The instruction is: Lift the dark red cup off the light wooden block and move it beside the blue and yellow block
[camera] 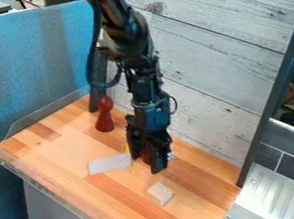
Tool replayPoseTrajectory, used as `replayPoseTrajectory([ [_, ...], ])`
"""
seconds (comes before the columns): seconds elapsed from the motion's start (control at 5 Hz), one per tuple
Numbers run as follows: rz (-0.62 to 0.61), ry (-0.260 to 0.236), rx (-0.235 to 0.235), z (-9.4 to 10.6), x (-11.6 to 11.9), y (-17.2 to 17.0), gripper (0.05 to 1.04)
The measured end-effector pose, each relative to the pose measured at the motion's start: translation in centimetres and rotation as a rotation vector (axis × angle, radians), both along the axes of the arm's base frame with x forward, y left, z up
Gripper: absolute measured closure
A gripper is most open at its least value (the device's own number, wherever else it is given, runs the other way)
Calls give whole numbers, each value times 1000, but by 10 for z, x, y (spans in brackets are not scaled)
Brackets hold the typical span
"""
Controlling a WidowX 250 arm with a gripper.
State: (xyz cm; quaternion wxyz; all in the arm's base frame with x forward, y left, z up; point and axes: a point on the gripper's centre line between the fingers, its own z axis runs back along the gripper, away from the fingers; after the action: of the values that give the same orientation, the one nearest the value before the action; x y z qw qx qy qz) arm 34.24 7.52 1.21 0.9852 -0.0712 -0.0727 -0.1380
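- Camera view: black gripper [144,163] low over the wooden bench [187,218], to the right of a dark-red object [147,155]; its opening and hold, cannot tell.
- Just beside lies a flat whitish block [108,164]; sideways drift could knock it.
- Stray contact could tip the dark-red object.

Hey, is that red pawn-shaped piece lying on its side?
No, the red pawn-shaped piece stands upright on its wide base on the wooden tabletop, with its round head on top.
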Motion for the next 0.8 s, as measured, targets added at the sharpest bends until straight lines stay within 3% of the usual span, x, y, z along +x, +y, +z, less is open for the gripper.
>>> replayPoseTrajectory([
  [0.2,17,-32,15,2,8,3,281],
  [0.4,16,-31,25,-12,27,0,281],
  [0.8,-14,17,50,-51,52,-15,281],
])
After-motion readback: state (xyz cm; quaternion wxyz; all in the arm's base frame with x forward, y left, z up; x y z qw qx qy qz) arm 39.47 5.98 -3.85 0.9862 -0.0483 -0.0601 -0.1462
